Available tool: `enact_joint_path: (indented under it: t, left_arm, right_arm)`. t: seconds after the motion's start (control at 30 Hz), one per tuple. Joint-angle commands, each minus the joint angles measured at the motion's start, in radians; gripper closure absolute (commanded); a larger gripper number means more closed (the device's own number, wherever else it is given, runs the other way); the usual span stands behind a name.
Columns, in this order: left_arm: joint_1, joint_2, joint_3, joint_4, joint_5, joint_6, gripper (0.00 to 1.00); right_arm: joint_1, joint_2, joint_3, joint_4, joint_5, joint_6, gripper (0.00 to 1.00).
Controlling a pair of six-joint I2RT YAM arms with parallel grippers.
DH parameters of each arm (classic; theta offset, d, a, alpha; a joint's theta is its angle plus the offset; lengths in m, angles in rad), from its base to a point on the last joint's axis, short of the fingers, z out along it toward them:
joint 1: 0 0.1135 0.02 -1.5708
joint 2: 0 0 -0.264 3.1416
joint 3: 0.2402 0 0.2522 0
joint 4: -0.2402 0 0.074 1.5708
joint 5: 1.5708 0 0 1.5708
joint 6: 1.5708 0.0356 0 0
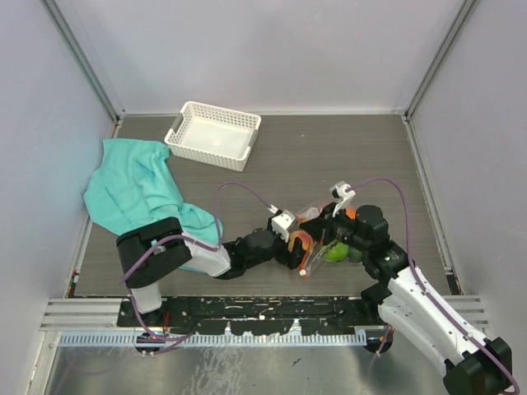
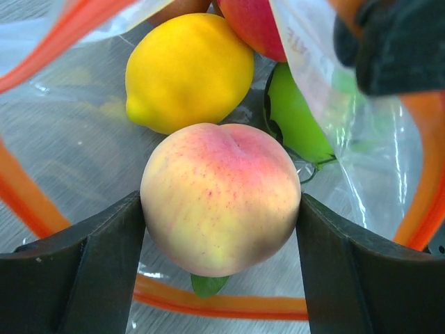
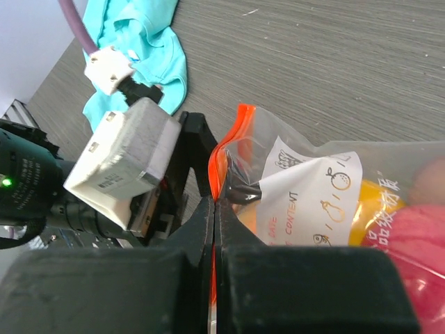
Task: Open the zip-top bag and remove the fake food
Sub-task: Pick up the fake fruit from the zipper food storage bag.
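Note:
The clear zip-top bag point(image 1: 323, 230) lies at the table's front middle, its orange-red zipper mouth point(image 2: 229, 304) open around my left gripper point(image 2: 221, 229). In the left wrist view that gripper is inside the bag, shut on a peach point(image 2: 221, 196), both fingers point(image 2: 104, 257) touching its sides. A yellow lemon point(image 2: 188, 69), a red fruit point(image 2: 254, 24) and a green fruit point(image 2: 295, 115) lie behind it. My right gripper point(image 3: 216, 209) is shut on the bag's orange zipper edge point(image 3: 224, 156), holding it up. The white label point(image 3: 316, 198) faces the right wrist camera.
A white slotted basket point(image 1: 213, 134) stands at the back middle. A teal cloth point(image 1: 140, 193) lies at the left, reaching toward the left arm. Grey walls close in the table on three sides.

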State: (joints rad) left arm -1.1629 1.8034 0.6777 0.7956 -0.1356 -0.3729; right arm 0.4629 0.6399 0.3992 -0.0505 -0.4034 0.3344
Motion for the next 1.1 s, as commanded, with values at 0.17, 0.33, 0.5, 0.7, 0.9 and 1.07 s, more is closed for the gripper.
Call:
enact_joint_path:
  t: [0.17,0.33,0.5,0.7,0.9,1.07]
  left_arm:
    - [0.001,-0.146,-0.064,0.036,-0.028,-0.036,0.77]
    - [0.021,-0.196,-0.091,0.032,-0.001,-0.169,0.83]
    - [0.073,-0.226,-0.123,0.050,0.093,-0.338,0.86]
    - [0.106,-0.277,-0.154,0.067,0.149,-0.467,0.87]
    - [0.164,-0.314,-0.204,0.143,0.213,-0.619,0.89]
    - [0.228,-0.292,-0.241,0.278,0.296,-0.740,0.90]
  right_arm:
    - [0.004,-0.037,0.027,-0.024,0.056,-0.028,1.00]
    - [0.004,-0.052,0.016,-0.030,0.067,-0.028,1.00]
    - [0.003,-0.069,0.005,-0.028,0.075,-0.019,1.00]
    - [0.003,-0.082,-0.011,-0.013,0.086,-0.001,1.00]
    - [0.003,-0.083,-0.018,-0.002,0.086,0.011,1.00]
    - [0.004,-0.084,-0.019,0.006,0.087,0.019,1.00]
